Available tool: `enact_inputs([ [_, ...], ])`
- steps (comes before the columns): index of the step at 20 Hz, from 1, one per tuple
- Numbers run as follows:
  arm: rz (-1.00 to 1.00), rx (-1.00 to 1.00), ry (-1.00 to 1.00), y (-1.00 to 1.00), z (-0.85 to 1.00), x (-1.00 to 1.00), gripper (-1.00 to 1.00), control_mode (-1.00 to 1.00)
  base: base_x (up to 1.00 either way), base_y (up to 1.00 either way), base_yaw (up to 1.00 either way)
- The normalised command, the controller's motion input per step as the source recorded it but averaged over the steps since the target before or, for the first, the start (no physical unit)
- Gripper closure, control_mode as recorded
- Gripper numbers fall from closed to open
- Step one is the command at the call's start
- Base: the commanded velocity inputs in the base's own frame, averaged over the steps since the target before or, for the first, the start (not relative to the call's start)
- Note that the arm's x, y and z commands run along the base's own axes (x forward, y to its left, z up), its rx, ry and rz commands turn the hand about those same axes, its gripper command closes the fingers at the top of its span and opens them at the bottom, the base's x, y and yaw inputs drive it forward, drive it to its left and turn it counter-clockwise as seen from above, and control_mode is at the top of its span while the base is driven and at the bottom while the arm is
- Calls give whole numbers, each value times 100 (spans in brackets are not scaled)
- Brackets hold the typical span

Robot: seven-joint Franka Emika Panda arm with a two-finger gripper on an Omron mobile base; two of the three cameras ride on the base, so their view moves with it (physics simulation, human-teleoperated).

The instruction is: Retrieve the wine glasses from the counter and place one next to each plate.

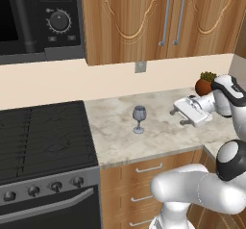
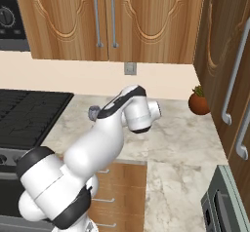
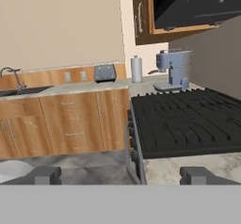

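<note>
Glass came first: one translucent grey-blue wine glass (image 1: pixel 139 119) stood upright on the beige marble worktop (image 1: pixel 120 141), roughly midway between the wall and the front edge and nearer the stove (image 1: pixel 43 136) than the corner. Its bowl also peeped out just behind the arm's forearm in the right base view (image 2: pixel 93 112). Nothing stood directly around it; bare marble lay on all sides. To its right, apart from it and not touching, the gripper (image 1: pixel 178 116) hung above the worktop with its fingers spread wide and nothing between them, pointing sideways toward the stove. In the hand view the two dark fingertips (image 3: pixel 47 175) rose well apart at the bottom, looking across the black stove grates (image 3: pixel 188 124). Behind the gripper, in the back corner of the worktop, sat a small potted plant (image 2: pixel 198 101) in a reddish round pot. A wall outlet (image 1: pixel 140 67) was set above the glass, under wooden cabinets with silver handles (image 1: pixel 166 16), and a microwave (image 1: pixel 41 21) hung above the stove. Drawers (image 1: pixel 146 170) lay under the worktop. Farther off in the hand view stood a coffee machine (image 3: pixel 173 70), a paper towel roll (image 3: pixel 136 69), a toaster (image 3: pixel 105 72) and a sink faucet (image 3: pixel 12 76).
</note>
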Motion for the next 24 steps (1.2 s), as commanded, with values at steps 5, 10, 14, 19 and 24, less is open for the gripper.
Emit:
enact_inputs([
  [5, 0, 0, 2, 10, -7, 2, -100, -100, 0, 0, 0],
  [10, 0, 0, 0, 1, -2, 0, -100, -100, 0, 0, 0],
  [14, 0, 0, 0, 0, -7, 0, -100, -100, 0, 0, 0],
  [19, 0, 0, 0, 1, -17, 0, -100, -100, 0, 0, 0],
  [24, 0, 0, 0, 7, -17, 0, -100, -100, 0, 0, 0],
])
